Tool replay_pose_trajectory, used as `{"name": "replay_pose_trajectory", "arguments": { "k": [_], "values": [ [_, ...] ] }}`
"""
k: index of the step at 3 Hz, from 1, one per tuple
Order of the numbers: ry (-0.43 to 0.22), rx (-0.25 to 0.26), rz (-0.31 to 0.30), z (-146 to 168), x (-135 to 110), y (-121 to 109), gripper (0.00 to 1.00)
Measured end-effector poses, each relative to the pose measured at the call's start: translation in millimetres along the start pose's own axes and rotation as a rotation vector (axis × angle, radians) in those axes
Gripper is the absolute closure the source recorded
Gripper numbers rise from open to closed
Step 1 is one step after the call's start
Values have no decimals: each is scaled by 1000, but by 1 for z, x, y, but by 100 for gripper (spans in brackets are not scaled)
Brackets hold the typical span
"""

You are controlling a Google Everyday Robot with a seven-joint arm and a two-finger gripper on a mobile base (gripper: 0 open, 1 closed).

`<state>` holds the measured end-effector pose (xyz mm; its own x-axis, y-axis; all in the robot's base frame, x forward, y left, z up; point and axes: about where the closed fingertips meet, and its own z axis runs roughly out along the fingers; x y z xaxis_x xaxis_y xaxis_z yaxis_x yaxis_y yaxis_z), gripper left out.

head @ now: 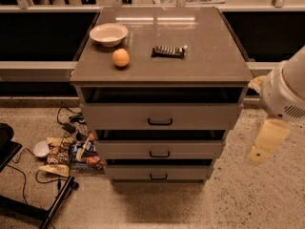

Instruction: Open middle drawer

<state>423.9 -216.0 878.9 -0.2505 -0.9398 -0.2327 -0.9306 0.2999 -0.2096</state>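
Note:
The grey cabinet [162, 75] has three drawers stacked in its front. The middle drawer [190, 149] is a wide grey front with a small black pull handle [159, 153] at its centre. A dark gap shows above it. The taller top drawer [200, 117] sits above it and the short bottom drawer [190, 173] below. My gripper [267, 141] hangs at the end of the white arm [288, 92], to the right of the cabinet and higher than the middle drawer. It is well apart from the handle and touches nothing.
On the cabinet top are a white bowl [108, 34], an orange [121, 57] and a dark snack bar [168, 51]. Snack packets and cables [71, 149] lie on the floor at the left. A black stand [28, 209] is at the lower left.

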Motion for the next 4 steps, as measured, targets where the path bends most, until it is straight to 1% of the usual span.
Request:
{"name": "replay_pose_trajectory", "arguments": {
  "k": [1,2,3,4],
  "values": [
    [9,-20,21,52,15,19,0],
    [7,-43,34,98,28,36,0],
    [7,-101,81,148,39,54,0],
    [7,-102,81,148,38,54,0]
  ]
}}
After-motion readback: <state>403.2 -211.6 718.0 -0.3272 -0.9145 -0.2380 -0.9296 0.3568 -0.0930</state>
